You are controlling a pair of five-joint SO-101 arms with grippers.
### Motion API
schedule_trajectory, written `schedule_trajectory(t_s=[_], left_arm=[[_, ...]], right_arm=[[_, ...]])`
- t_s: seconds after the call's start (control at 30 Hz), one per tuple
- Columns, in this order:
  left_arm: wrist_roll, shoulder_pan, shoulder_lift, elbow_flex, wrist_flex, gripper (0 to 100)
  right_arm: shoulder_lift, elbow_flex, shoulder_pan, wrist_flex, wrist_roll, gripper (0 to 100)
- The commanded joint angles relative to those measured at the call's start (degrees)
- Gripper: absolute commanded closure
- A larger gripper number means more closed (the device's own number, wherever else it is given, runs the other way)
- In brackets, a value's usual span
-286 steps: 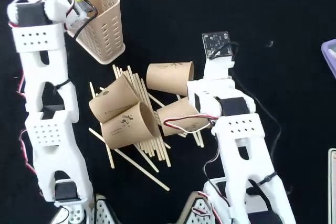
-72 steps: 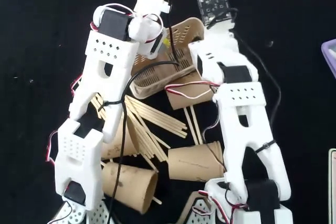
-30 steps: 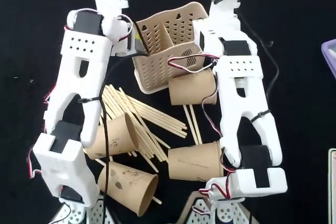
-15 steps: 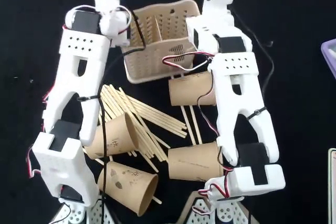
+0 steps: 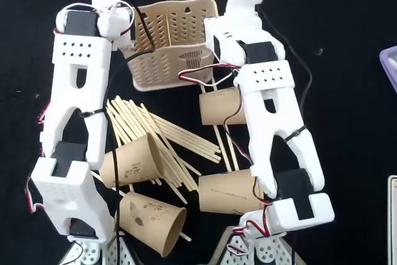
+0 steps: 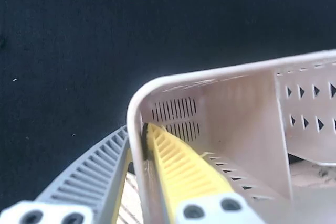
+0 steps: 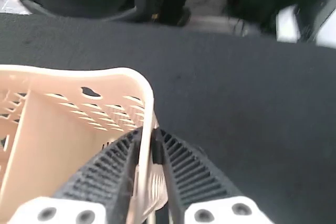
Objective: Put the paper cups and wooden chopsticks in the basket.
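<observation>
Each arm pinches an end wall of the basket [image 5: 167, 66]: the left pincer [image 6: 140, 132] is clenched over one rim and the right pincer [image 7: 149, 132] over the opposite one (a finger inside, a finger outside), probably to steady or shift it together. It sits far back on the black tabletop [image 5: 347, 122]. Four paper cups [image 5: 131, 161] and the wooden chopsticks [image 5: 164, 138] lie scattered outside it, nearer the arm bases. Beyond the far edge the room shows dark, blurred furniture

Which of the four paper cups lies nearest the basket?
The paper cup lying on its side just in front of the basket, close to its near wall. The other three cups lie farther off, toward the arms' bases.
</observation>
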Motion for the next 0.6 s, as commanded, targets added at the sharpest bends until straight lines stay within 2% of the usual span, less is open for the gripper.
schedule_trajectory(t_s=[0.0, 0.17, 0.27, 0.37, 0.57], left_arm=[[-5.54, -2.86, 0.53, -5.85, 4.92, 97], [-5.89, -3.47, 0.97, -5.93, 5.71, 96], [-5.71, -3.47, 0.97, -5.93, 5.71, 86], [-5.71, -3.47, 0.97, -7.08, 5.45, 78], [-5.71, -3.56, 0.97, -13.41, 5.98, 78]], right_arm=[[0.13, -2.68, 0.79, 1.23, -2.81, 98.7], [1.01, -1.89, 0.79, 1.14, -2.81, 98.7], [0.57, -1.98, 0.79, 1.49, -2.81, 97.3], [0.57, -1.98, 0.79, 1.49, -2.81, 89.0], [0.48, -3.56, 0.79, 1.23, -2.81, 78.7]])
